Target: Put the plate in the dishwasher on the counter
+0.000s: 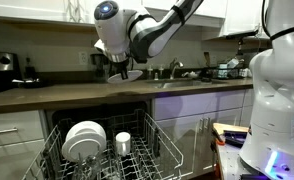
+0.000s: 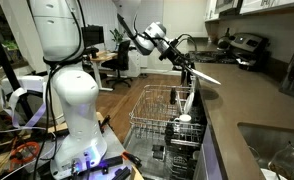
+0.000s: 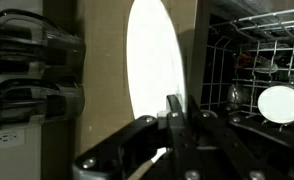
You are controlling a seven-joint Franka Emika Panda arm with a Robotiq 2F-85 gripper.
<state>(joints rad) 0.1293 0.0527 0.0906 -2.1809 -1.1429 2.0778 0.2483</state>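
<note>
In an exterior view, your rack point(image 2: 152, 115) stands pulled out of the dishwasher point(image 2: 182, 148), and above it your gripper point(image 2: 188, 67) is clamped on the plate point(image 2: 209, 78), holding it tilted over the counter point(image 2: 237, 105). In the wrist view your fingers point(image 3: 175, 108) pinch its lower rim.

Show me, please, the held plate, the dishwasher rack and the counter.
plate point(image 3: 152, 70): wrist view, its white face.
dishwasher rack point(image 2: 147, 114): in an exterior view, its near wire wall.
counter point(image 1: 47, 96): in an exterior view, its bare dark top.
</note>
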